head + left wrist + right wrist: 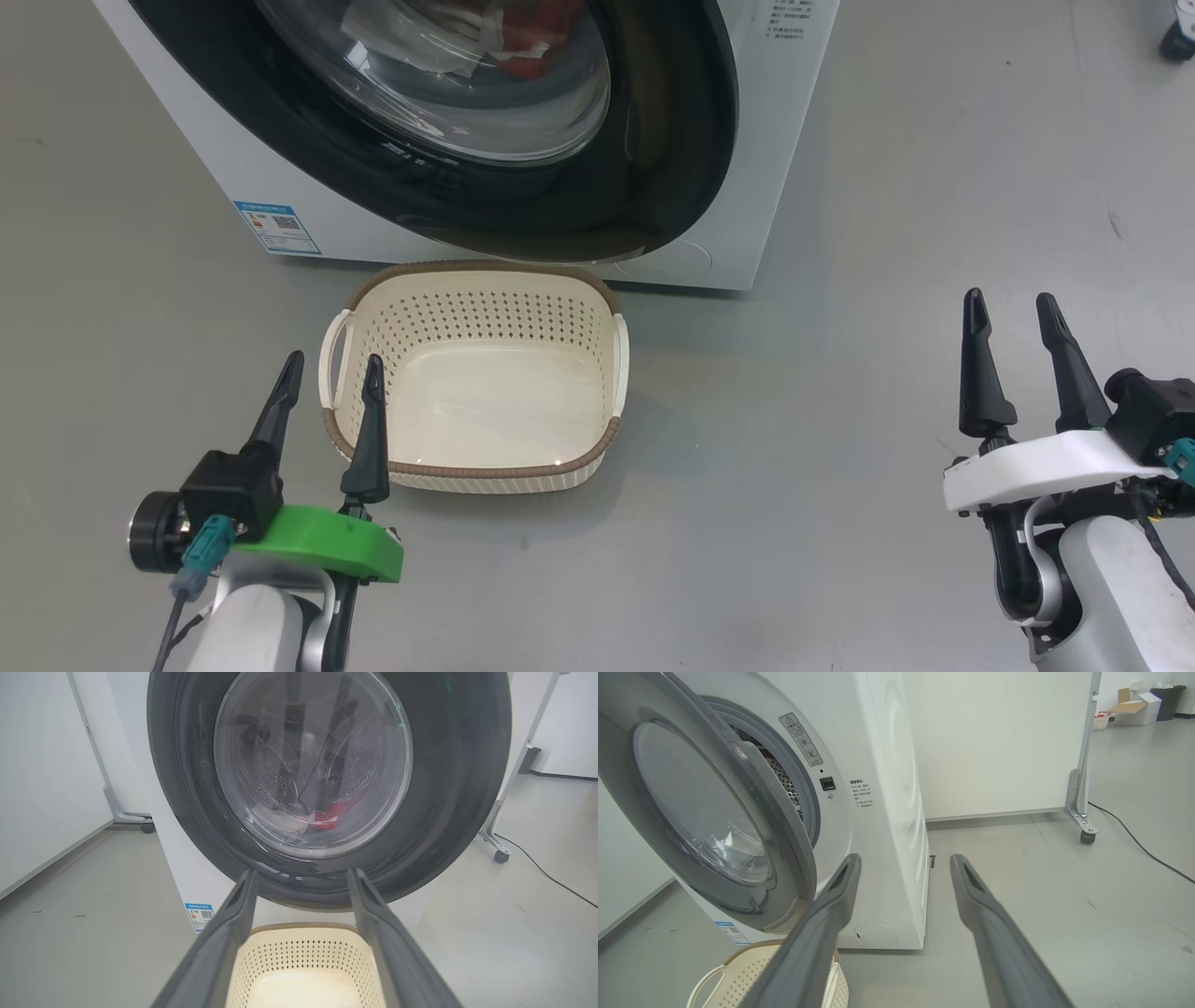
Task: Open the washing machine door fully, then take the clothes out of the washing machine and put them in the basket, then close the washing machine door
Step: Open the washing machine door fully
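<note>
White casing marks the washing machine (775, 140) at the far side of the floor (840, 467); its door (714, 812) is swung only partly out, so full opening is judged unfinished. The basket (485, 313) is set empty on the floor just before it. The clothes (334, 814) are seen inside the drum (784, 779). The left tool (336, 359) and right tool (1010, 299) are held apart, empty.

The head camera looks steeply down from above onto the basket (485, 469), with the lower washing machine door (672, 140) just beyond. The left wrist camera sits low and near, facing that door head-on over the basket. The right wrist camera, low and further right, faces the washing machine (887, 812) obliquely. All three share door, basket and, seemingly, the blue sticker (277, 227).
</note>
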